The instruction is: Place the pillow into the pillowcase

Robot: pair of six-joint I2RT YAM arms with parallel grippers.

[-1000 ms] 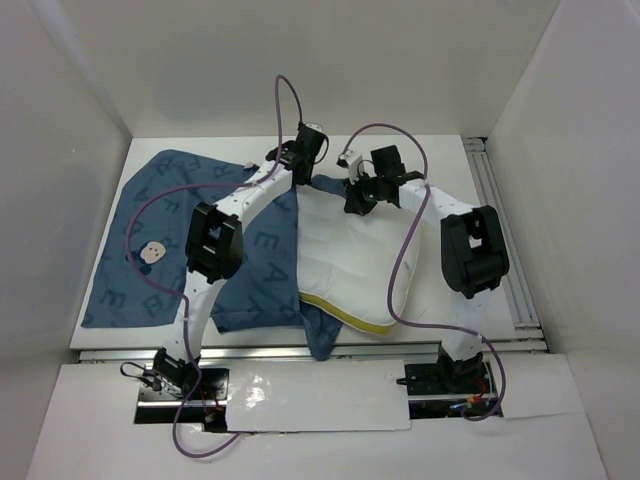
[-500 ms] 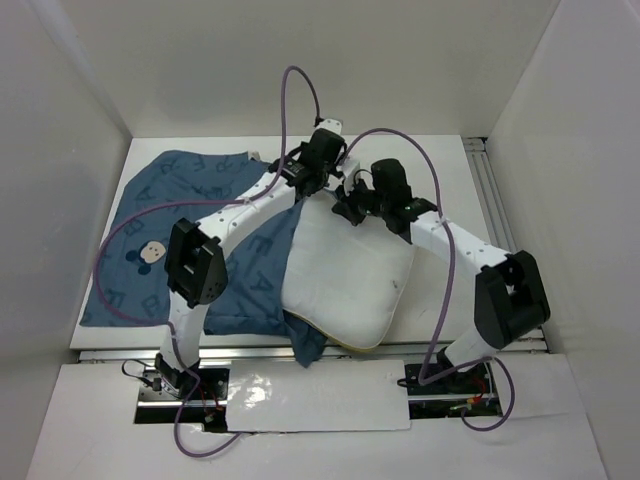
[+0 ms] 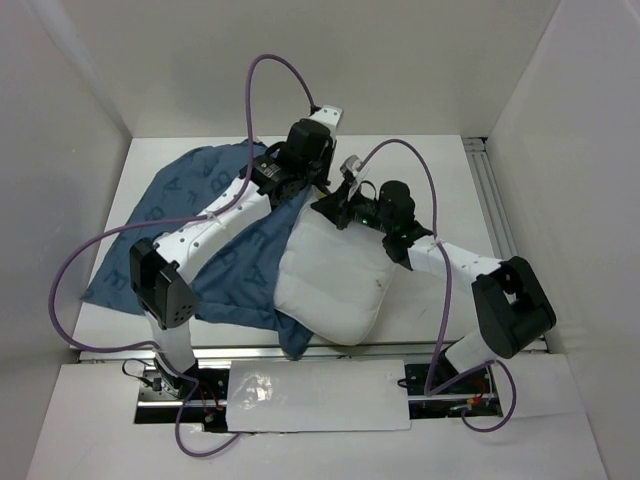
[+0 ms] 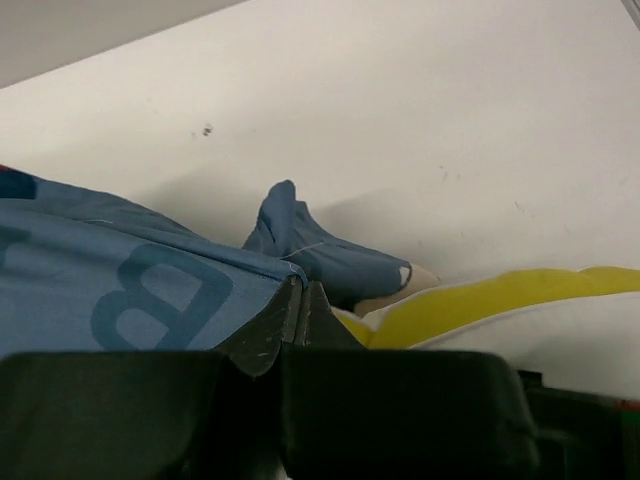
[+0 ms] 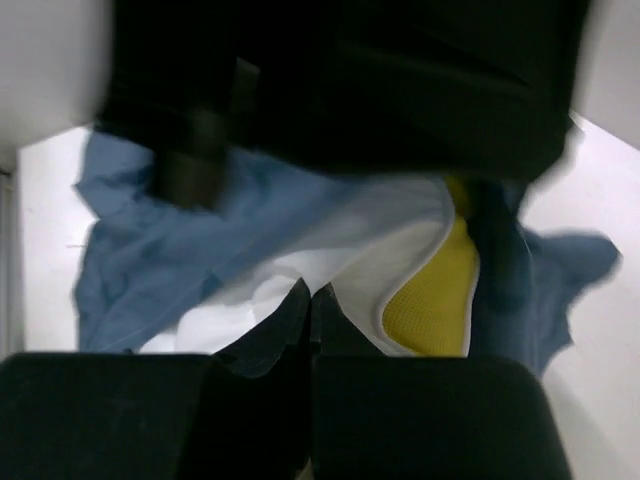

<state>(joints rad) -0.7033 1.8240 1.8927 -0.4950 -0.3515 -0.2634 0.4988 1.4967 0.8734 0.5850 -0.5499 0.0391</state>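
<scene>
The cream-white pillow [image 3: 330, 285] lies at the table's middle, tilted, its far end at both grippers. The blue pillowcase [image 3: 245, 270] spreads to its left and under it, with a corner sticking out at the near edge. My left gripper [image 3: 312, 188] is shut on the pillowcase's edge [image 4: 150, 290], right beside the pillow's yellow band [image 4: 480, 300]. My right gripper [image 3: 328, 207] is shut on the pillow's white fabric [image 5: 300, 250] near the yellow band [image 5: 430, 290]. The two grippers sit almost touching at the pillow's far left corner.
White walls close in the table on the left, back and right. A metal rail [image 3: 495, 210] runs along the right side and another along the near edge [image 3: 420, 350]. Purple cables [image 3: 270, 75] loop above both arms.
Both grippers have risen and moved slightly together, lifting the pillow's far end and the pillowcase edge. The pillowcase has bunched up and the pillow has turned.
</scene>
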